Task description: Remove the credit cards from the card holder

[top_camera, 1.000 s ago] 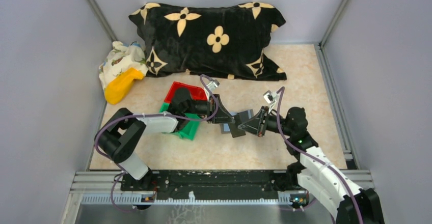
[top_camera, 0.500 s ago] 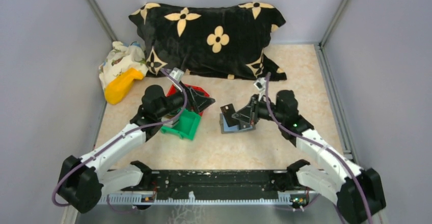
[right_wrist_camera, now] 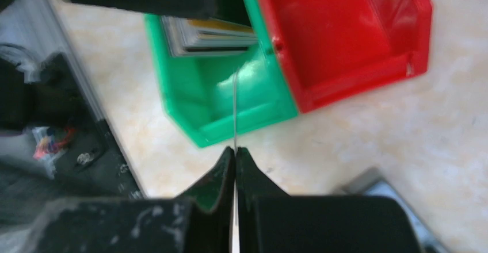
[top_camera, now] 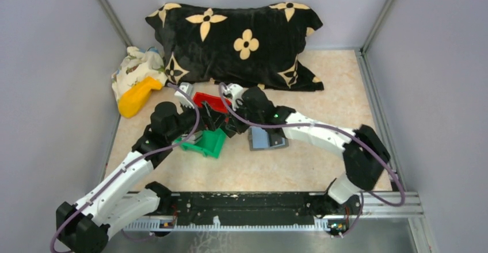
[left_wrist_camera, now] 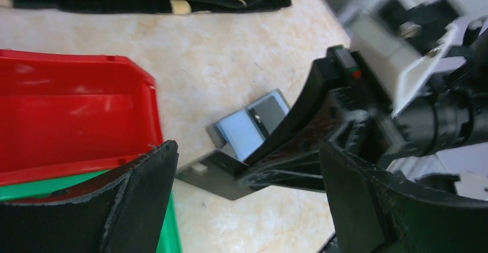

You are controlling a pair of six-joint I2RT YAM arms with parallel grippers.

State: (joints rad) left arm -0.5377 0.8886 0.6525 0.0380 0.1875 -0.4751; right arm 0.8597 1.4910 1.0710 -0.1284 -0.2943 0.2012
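From above, the small dark grey folding card holder (top_camera: 267, 139) lies open on the beige bench (top_camera: 322, 92), blue-grey face up, just right of the green plastic bin (top_camera: 212, 144).

The left gripper (left_wrist_camera: 247, 149) shows wide, empty jaws.

The right gripper (right_wrist_camera: 235, 152) has its jaws closed on a thin card (right_wrist_camera: 235, 109), edge-on above the green bin, where a stack of cards (right_wrist_camera: 207, 34) lies. Probably well along; whether cards remain inside the holder, I cannot tell.

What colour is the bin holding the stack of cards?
Green. The green bin holds the stack of cards, clearest in the right wrist view.
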